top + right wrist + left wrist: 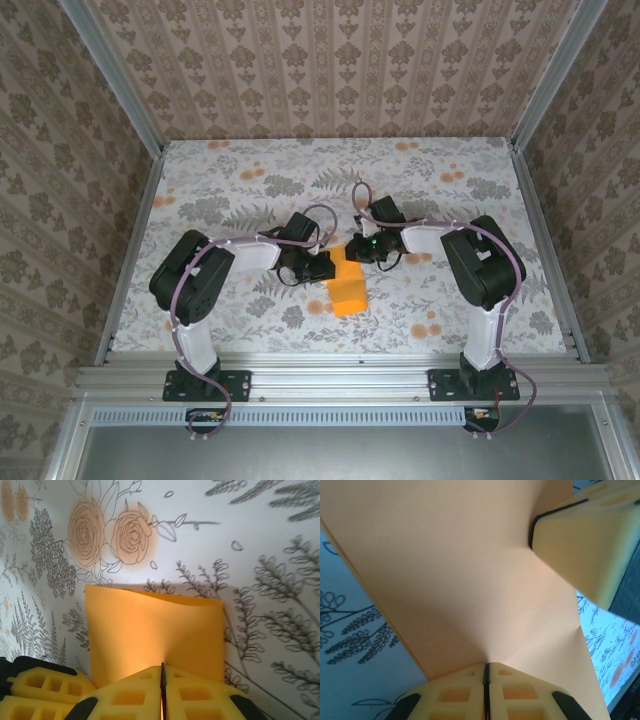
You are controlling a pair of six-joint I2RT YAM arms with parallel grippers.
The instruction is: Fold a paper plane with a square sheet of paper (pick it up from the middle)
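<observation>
Left gripper (328, 265) is shown fully closed, with the thin, bright orange square sheet of paper (349, 293) pinched between its yellow, grid-recessed fingers (455, 695). In the left wrist view the jaws are pressed together with no gap, and soft creases are seen radiating across the sheet from the pinch point. The right gripper (357, 250) is likewise closed on the same sheet. In the right wrist view its yellow fingers (200, 695) are met on the paper, and the sheet is spread away from them toward a slightly curled far edge.

Both grippers are positioned just beside each other, tips facing, near the centre of the table. A finger of each is visible in the other's wrist view.

From above, the sheet is seen as a narrow orange strip extending from the two grippers toward the arm bases. It is held over the white tabletop (250, 190), which is printed with grey ferns and orange flowers. Whether the free end of the sheet is touching that surface cannot be told.

The table is enclosed on three sides by brown patterned wallpaper panels (330, 60). The arm bases are bolted to an aluminium rail (340, 378) along the near edge.
</observation>
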